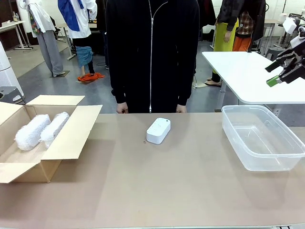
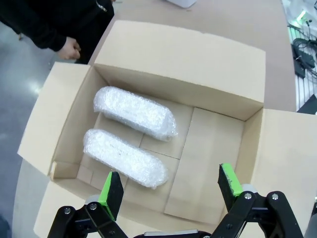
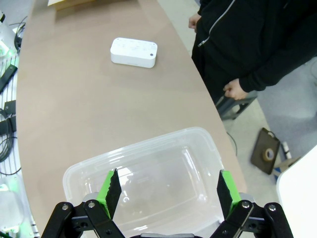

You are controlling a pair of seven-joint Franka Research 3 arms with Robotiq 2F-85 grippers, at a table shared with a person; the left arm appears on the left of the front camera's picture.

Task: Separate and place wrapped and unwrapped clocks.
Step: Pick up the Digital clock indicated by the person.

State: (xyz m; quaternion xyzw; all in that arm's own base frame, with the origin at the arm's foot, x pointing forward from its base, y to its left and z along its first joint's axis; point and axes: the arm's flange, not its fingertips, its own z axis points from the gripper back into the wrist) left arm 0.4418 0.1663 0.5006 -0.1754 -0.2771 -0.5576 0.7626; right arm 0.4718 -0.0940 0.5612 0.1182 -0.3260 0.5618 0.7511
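Note:
Two bubble-wrapped clocks (image 1: 31, 131) (image 1: 55, 128) lie side by side inside the open cardboard box (image 1: 71, 138) at the table's left. In the left wrist view the same bundles (image 2: 134, 112) (image 2: 125, 157) rest on the box floor, and my left gripper (image 2: 170, 189) hangs open above the box. The bare white clock (image 1: 158, 130) lies flat near the table's far middle, in front of the person; the right wrist view shows the clock (image 3: 133, 51) too. My right gripper (image 1: 282, 71) is raised at the far right, open, over the clear plastic tub (image 3: 148, 163).
The clear tub (image 1: 238, 143) stands empty at the table's right. A person in a black zip jacket (image 1: 151, 52) stands at the far edge with hands at the table rim. A white table (image 1: 248, 76) is behind on the right. Bare tabletop stretches across the front.

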